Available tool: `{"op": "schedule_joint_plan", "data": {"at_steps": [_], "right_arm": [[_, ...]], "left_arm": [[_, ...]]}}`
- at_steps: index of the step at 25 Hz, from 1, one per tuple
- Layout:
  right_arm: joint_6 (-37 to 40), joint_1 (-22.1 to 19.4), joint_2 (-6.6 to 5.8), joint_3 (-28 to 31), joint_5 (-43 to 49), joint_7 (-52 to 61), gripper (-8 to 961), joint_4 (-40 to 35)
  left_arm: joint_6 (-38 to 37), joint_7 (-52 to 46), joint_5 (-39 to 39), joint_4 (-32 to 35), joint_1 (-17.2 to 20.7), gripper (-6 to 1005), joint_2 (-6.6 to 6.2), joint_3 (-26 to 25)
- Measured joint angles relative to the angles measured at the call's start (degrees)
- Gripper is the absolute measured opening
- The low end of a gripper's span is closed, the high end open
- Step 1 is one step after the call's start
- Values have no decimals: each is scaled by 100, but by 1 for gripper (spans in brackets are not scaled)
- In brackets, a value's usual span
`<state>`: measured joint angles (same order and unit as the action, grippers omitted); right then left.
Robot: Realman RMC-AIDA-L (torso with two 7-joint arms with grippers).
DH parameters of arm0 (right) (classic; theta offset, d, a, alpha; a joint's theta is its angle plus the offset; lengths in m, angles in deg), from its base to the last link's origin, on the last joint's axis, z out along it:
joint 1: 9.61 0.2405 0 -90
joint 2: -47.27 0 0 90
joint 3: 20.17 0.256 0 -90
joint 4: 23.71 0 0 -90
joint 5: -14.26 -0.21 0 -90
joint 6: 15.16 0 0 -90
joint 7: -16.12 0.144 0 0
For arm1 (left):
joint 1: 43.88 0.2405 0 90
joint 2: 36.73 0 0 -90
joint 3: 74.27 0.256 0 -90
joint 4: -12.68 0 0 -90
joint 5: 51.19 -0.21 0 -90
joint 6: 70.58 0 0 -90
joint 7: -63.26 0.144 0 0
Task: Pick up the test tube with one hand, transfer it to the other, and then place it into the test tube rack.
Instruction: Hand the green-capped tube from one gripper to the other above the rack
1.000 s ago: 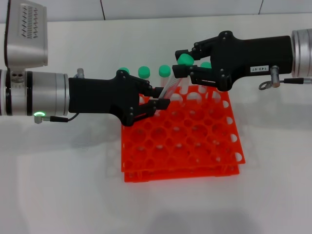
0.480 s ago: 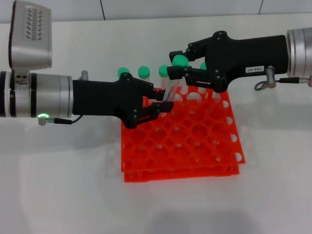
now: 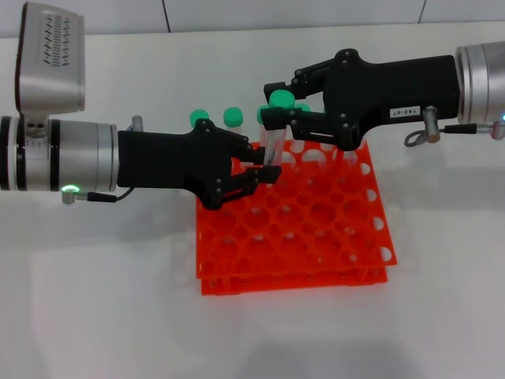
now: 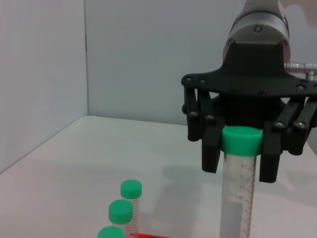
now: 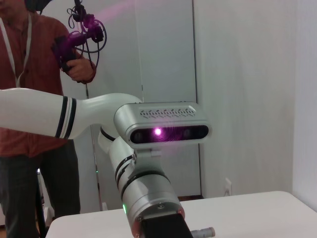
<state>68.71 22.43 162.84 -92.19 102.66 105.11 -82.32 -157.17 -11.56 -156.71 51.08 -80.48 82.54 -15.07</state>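
Handover stage. The left hand point(image 3: 264, 168) grips the lower body of the test tube point(image 3: 274, 142), held upright above the 12 o'clock edge of the test tube rack point(image 3: 300, 229). The right hand point(image 3: 272, 112) brackets the green cap, fingers at each side; they are clamped on it. Judged remaining: left-hand release, then insertion into a rack hole. Other capped tubes point(image 3: 232, 117) stand at the rack's 11 o'clock.

Readable text is scarce. White label sticker point(image 3: 400, 113) on the side of the right gripper point(image 3: 276, 110), just behind its finger linkages: dark characters, upside down in head view, illegible. The test tube point(image 4: 237, 191) held between its fingers carries printed graduation marks, numbers too small to read.
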Motion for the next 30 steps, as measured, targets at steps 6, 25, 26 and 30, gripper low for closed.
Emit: {"op": "schedule_joint_plan", "data": {"at_steps": [6, 25, 26, 30], "right_arm": [[-8, 5, 0, -28, -12, -1, 265, -3], [-2, 4, 1, -31, -18, -5, 265, -2], [-2, 4, 1, -32, -18, -5, 265, -2], [-4, 3, -3, -31, -16, -5, 265, -2]], "left_arm": [[18, -23, 2, -1, 12, 213, 3, -2], [-90, -348, 23, 76, 23, 433, -2, 152], [-92, -369, 24, 91, 23, 479, -2, 150], [-96, -545, 26, 217, 45, 655, -2, 157]]}}
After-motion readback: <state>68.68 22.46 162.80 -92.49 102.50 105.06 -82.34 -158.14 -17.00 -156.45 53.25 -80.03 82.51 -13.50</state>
